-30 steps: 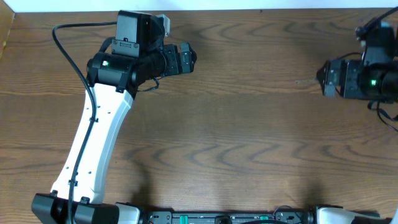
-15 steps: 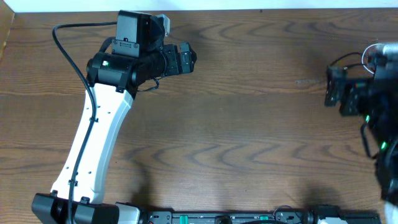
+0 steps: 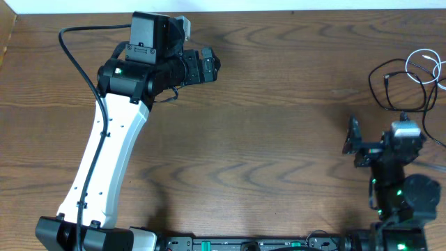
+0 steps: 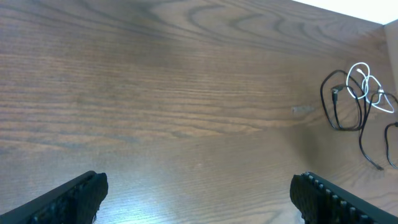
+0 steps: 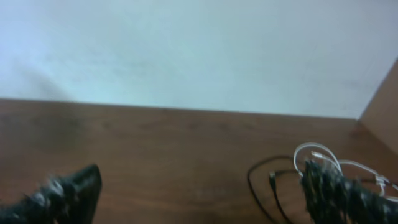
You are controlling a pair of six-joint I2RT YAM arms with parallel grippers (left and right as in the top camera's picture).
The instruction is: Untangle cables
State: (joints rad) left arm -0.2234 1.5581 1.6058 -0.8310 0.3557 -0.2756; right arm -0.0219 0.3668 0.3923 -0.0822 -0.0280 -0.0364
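The cables lie tangled at the table's far right: a black cable (image 3: 385, 85) looped with a white cable (image 3: 425, 64). They also show in the left wrist view, with the black cable (image 4: 337, 107) and the white cable (image 4: 362, 83) far off to the right. In the right wrist view, the black cable (image 5: 264, 186) and white cable (image 5: 318, 151) lie just ahead by the right finger. My left gripper (image 3: 212, 66) (image 4: 199, 190) is open and empty near the middle, toward the far side. My right gripper (image 3: 351, 139) (image 5: 202, 190) is open and empty, nearer than the cables.
The wooden table (image 3: 265, 139) runs across the view. The left arm's white link (image 3: 104, 160) crosses the left side, with its thick black wire (image 3: 77, 63). A wall (image 5: 186, 50) rises behind the table's far edge.
My right arm has swung from the far right edge back toward the near right side, uncovering the cables. The left arm has not moved.
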